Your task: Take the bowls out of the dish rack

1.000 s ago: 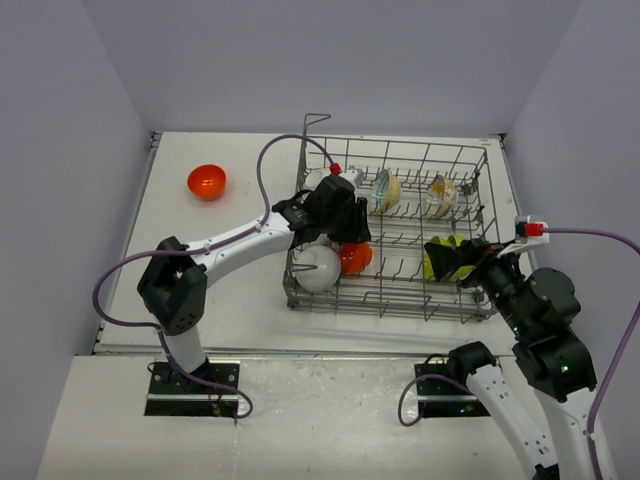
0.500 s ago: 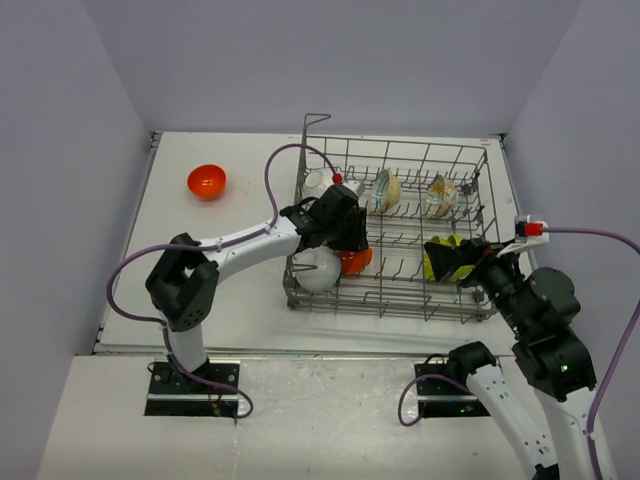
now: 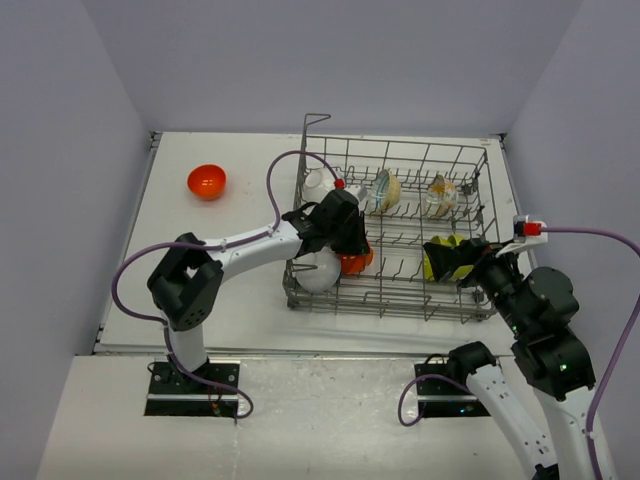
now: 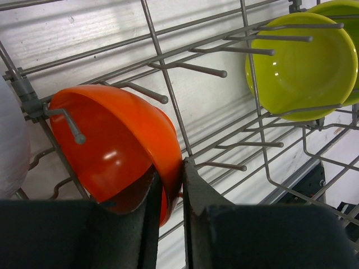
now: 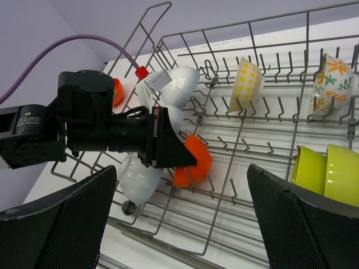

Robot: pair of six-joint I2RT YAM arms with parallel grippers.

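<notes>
Half the desk (image 3: 250,310) is taken by the dish rack (image 3: 420,305), and nearly all the load sits in it. Over the last second my left arm has sunk lower into the rack's near-left corner, while the right arm has not budged. I take it the reach is done and the grip is closing.

In the rack, white bowls (image 5: 137,176) crowd the left end. Two patterned bowls (image 5: 247,84) stand on edge along the back row. Two lime-green bowls (image 4: 297,67) lean together among the tines at the right. The racked orange-red bowl (image 4: 112,145) sits tilted on its side just beside the lowest white one. Only the loose orange-red bowl (image 3: 207,181) is out, well apart on the desk at the far left.

The left claw (image 4: 171,185) is closed down to a thin gap, one finger inside the racked orange-red bowl's rim and one outside, pinching its wall. A tine pokes into that bowl's mouth, so I judge it could snag on the way up. The right claw (image 5: 180,190) is spread wide and holds nothing, hovering near the green pair.
</notes>
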